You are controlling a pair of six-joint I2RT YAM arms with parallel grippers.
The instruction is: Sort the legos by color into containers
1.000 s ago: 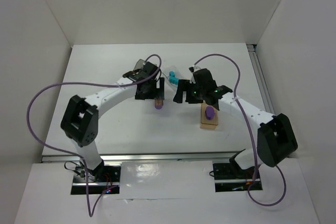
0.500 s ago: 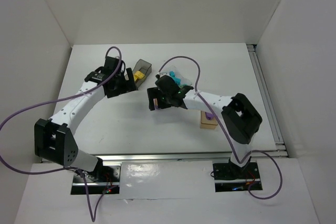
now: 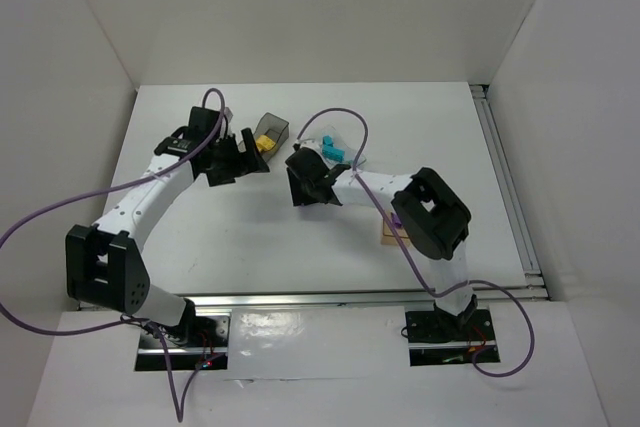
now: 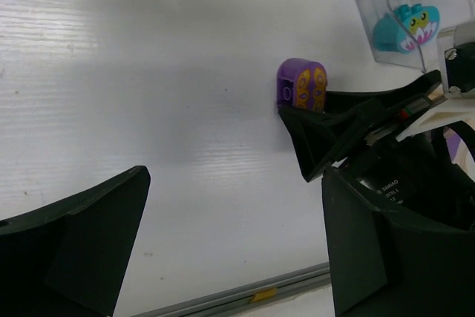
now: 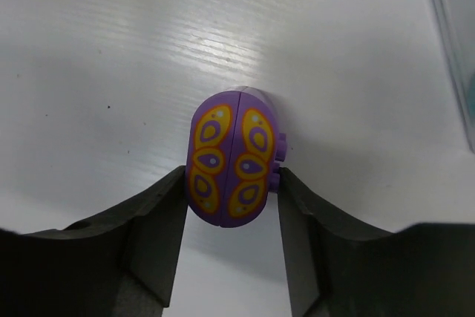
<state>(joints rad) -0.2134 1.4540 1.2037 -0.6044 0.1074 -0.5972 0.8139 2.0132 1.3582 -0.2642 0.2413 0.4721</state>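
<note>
Your right gripper (image 5: pixel 231 177) has its jaws drawn in on both flanks of the purple oval lego (image 5: pixel 231 155), one against the smooth side and the other against the studded edge. The piece sits on the desk (image 5: pixel 111 50) between them, and from the look of it the grip is made but not yet tested.

The hold sits low on a rounded body, so squeeze firmly before you raise it, then lift straight up. A curved shell like this can squirt out forward if you tilt.

Just beyond the gripper and to its right is the clear bin (image 3: pixel 335 139) with the cyan legos (image 3: pixel 331 152). Further off to its left is the dark grey bin (image 3: pixel 272 130) with the yellow legos (image 3: pixel 264 143). Neither suits this colour.

Carry the piece back and to the right, toward the tan-orange bin (image 3: pixel 392 236), which is mostly hidden under the right arm (image 3: pixel 430 212). Clear that rim before letting go.

Your left gripper (image 4: pixel 235 177) hangs to the left, spread wide and empty, so keep it out of the path.
</note>
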